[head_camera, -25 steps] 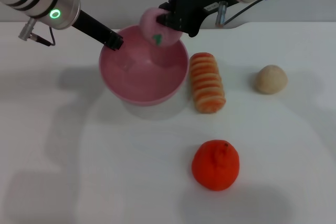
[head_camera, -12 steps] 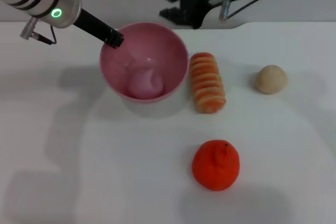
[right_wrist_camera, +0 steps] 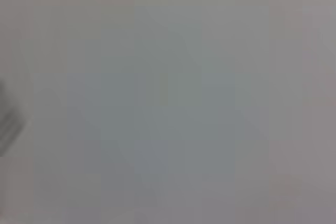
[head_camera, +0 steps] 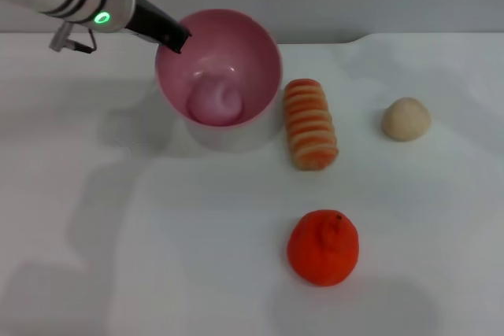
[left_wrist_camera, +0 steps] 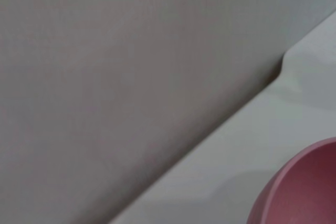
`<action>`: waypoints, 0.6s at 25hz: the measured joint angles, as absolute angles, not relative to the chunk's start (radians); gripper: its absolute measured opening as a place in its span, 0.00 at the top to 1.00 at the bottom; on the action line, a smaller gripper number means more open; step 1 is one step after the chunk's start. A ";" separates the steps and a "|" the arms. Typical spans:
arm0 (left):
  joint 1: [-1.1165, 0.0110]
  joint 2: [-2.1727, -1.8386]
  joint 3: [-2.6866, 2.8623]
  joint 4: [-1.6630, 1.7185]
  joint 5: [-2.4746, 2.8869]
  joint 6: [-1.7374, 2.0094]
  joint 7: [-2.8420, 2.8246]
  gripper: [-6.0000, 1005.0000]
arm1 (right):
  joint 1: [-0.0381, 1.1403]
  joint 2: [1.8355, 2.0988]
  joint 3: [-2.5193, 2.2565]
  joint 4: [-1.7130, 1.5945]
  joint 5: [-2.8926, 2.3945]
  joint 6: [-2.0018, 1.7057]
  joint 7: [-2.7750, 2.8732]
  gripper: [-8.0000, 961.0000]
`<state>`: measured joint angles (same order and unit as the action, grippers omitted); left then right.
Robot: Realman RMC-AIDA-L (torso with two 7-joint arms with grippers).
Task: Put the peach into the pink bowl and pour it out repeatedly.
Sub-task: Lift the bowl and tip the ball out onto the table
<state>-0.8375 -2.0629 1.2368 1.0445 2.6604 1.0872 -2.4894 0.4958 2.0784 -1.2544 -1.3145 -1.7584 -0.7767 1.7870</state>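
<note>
Peach (head_camera: 214, 101) lies inside the pink bowl (head_camera: 256, 49), low against its near wall, in the upper middle of the head view. Left gripper (head_camera: 172, 38) reaches in from the upper left and is closed on the bowl's left rim; the bowl looks lifted and tipped toward the camera, with its shadow on the table (head_camera: 157, 234) below it. A green ring light glows on the left arm's wrist (head_camera: 100, 16). No writing or label can be read on anything. In the left wrist view only a curved piece of the bowl (left_wrist_camera: 304, 187) shows at the lower right, against the table edge and grey wall. Right of the bowl lies a striped orange roll (head_camera: 310, 123), close beside it but apart. A beige ball (head_camera: 406, 119) sits at the right, and a bumpy orange fruit (head_camera: 323, 247) at lower centre. Right gripper is out of sight
</note>
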 joint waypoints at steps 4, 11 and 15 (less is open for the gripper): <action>-0.793 -2.067 1.365 1.047 2.660 0.895 -2.491 0.96 | 0.420 2.075 -1.207 -1.217 -1.417 -0.772 1.552 0.69; -0.674 -2.068 1.609 1.060 2.660 0.538 -2.493 0.96 | 0.350 2.076 -1.122 -1.079 -1.119 -0.771 1.320 0.69; -0.620 -2.068 1.663 1.075 2.661 0.419 -2.492 0.96 | 0.332 2.074 -1.069 -1.006 -1.019 -0.781 1.284 0.69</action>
